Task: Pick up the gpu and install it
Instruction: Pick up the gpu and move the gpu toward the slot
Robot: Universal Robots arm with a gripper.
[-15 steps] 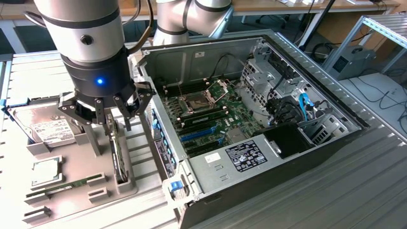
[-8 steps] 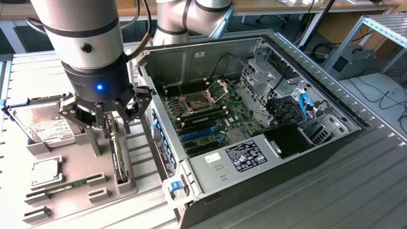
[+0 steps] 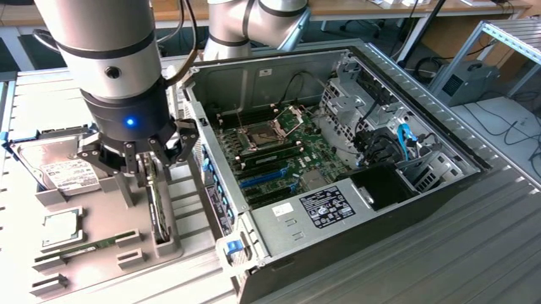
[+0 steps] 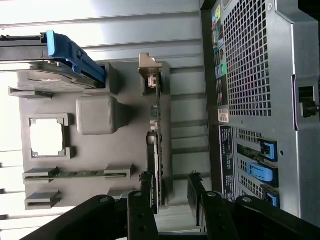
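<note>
On the grey tray point(image 4: 100, 150), upright gpu point(image 3: 156, 206), hard drive point(image 3: 63, 171), case point(image 4: 260, 65) alongside

Gpu point(image 4: 156, 150): green board with a silver bracket; fixture point(image 4: 100, 115) is plain matte grey. Gripper point(image 3: 151, 166): black, on a silver-and-black arm point(image 3: 106, 38) showing a blue light point(image 3: 129, 121). Computer case point(image 4: 250, 55): grey with a dotted perforated grille, blue latches point(image 4: 262, 172), green motherboard point(image 3: 296, 152).

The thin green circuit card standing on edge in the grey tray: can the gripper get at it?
Likely yes: the open black gripper sits right above the green card, a finger on each side, with nothing between.
</note>
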